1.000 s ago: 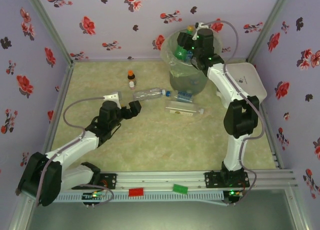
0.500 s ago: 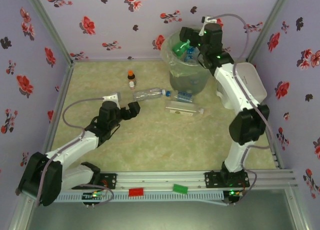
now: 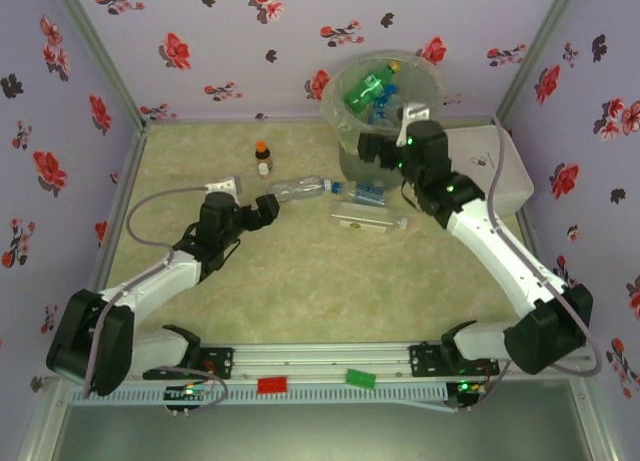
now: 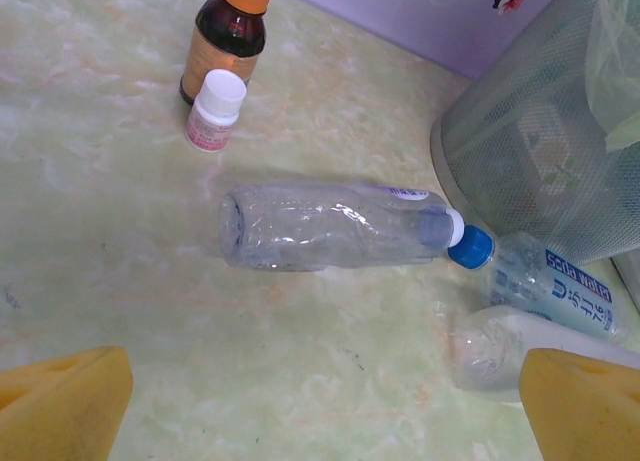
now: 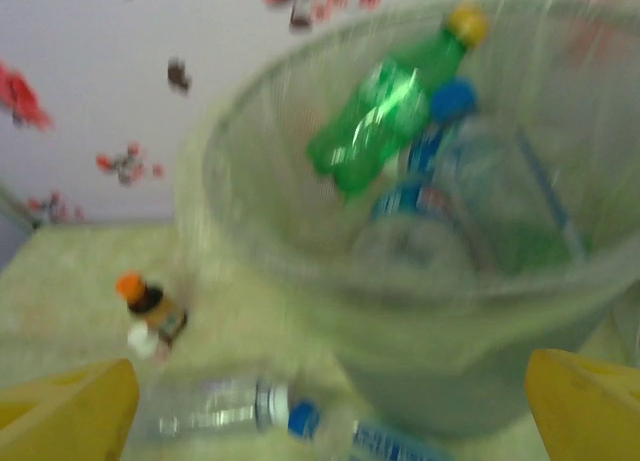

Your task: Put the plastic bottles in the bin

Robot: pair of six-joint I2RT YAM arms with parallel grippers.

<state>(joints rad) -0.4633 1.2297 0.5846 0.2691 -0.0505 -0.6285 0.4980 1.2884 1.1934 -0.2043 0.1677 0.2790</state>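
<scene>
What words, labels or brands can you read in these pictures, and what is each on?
No text reads clearly enough to quote.
Blue-label bottle: white print on blue, too blurred.
Clear bottle: small sticker by the neck, unreadable.
Small white-capped bottle: pink label, print too small.
Brown bottle: orange label, nothing legible.
White box: dark mark, too small.

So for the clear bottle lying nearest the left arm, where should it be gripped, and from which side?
Probably grip the clear bottle at mid-body, from above, fingers across its width. It lies flat on its side, the body is the widest free stretch, and its capped end crowds the blue-labelled bottle by the bin.
</scene>
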